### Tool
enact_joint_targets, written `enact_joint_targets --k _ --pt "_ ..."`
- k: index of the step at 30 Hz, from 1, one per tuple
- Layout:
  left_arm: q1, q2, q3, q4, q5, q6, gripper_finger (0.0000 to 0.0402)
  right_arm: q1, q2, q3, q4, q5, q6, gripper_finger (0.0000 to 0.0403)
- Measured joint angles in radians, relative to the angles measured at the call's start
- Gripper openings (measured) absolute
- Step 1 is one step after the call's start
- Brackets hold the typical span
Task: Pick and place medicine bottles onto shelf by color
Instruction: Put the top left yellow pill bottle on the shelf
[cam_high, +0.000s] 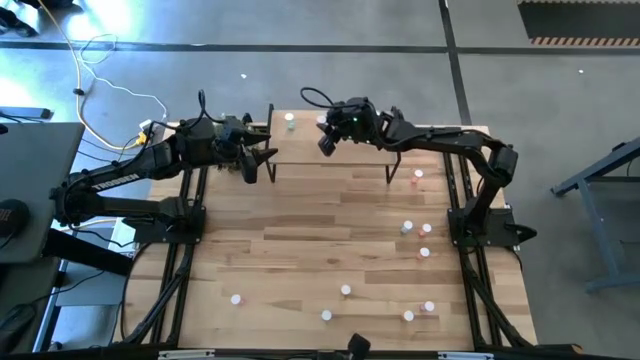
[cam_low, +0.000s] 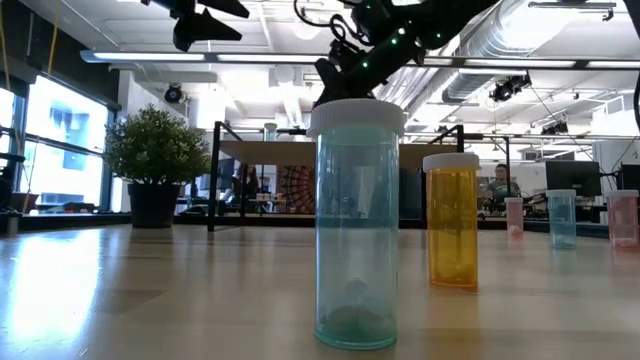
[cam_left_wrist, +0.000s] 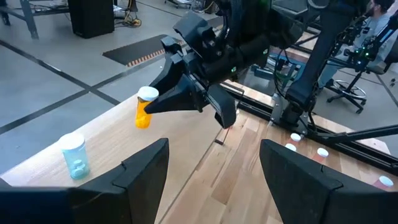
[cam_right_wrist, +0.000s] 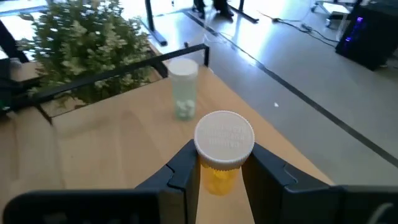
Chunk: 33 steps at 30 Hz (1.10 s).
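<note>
The shelf (cam_high: 330, 140), a light-wood board on black legs at the table's far edge, was shown with both arms reaching over it. The right gripper (cam_right_wrist: 219, 171) was held above the shelf's surface with its jaws pinched on an orange bottle (cam_right_wrist: 219, 155) just under the white cap; the bottle stood upright, its long axis vertical, between the fingers. A pale green bottle (cam_right_wrist: 183, 87) was set on the board just to the left of it, the two standing apart. The placing move was judged to turn on this gap: the orange bottle had to come down beside the green one, not against it. The left gripper (cam_left_wrist: 214, 180), jaws spread and holding nothing, was seen at the shelf's left end, farther from both bottles. The loose bottles (cam_high: 345, 291) were left scattered over the near right of the table. Whether the orange bottle's base touched the board could not be told
</note>
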<state>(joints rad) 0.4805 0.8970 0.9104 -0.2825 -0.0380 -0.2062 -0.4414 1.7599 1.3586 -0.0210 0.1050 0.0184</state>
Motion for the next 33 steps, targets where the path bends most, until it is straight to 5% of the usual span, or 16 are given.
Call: enact_joint_targets --k 33 --pt "0.0 0.0 0.0 0.0 -0.027 0.0 0.0243 -0.07 0.064 -0.012 0.023 -0.096 -0.053 0.0089"
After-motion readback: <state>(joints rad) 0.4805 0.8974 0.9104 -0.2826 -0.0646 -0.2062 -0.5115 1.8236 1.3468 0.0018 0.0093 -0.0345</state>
